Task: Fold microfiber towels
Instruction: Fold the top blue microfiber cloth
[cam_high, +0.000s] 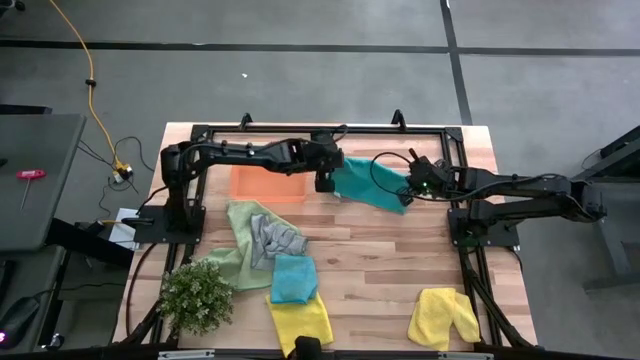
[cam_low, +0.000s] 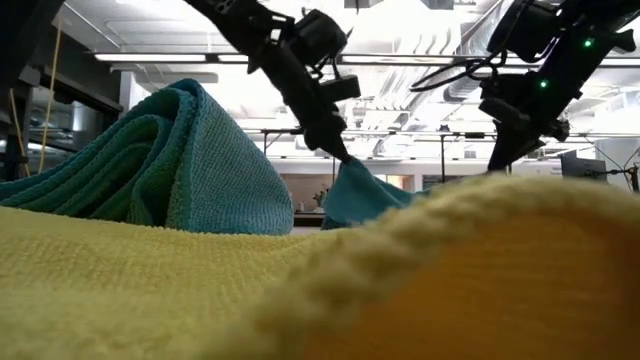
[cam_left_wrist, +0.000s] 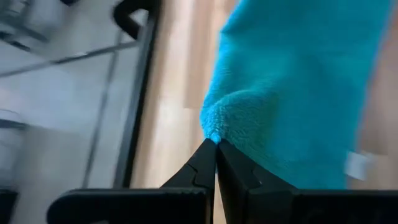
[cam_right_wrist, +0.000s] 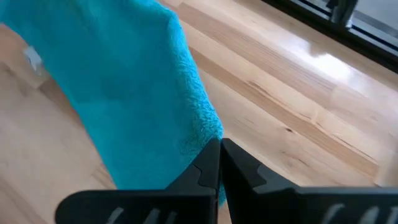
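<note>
From above, you have both arms meeting over the far half of the pale wooden surface. The left gripper has its jaws pinched on one corner of a soft teal-blue microfiber towel, and the right gripper has its jaws closed on the opposite corner, so the cloth hangs stretched between them. Just beside the left jaws lies a flat orange rectangular tray. Well apart from both jaws, nearer the front edge, you see a light green cloth with a crumpled grey cloth on it, a second teal-blue cloth overlapping a yellow cloth, another yellow cloth and a small bushy green plant.

At table height, the held towel droops from the left jaws.

Your left wrist camera shows the jaws shut on a towel corner.

Your right wrist camera shows the same: jaws closed, with the towel edge nipped at their tips.
</note>
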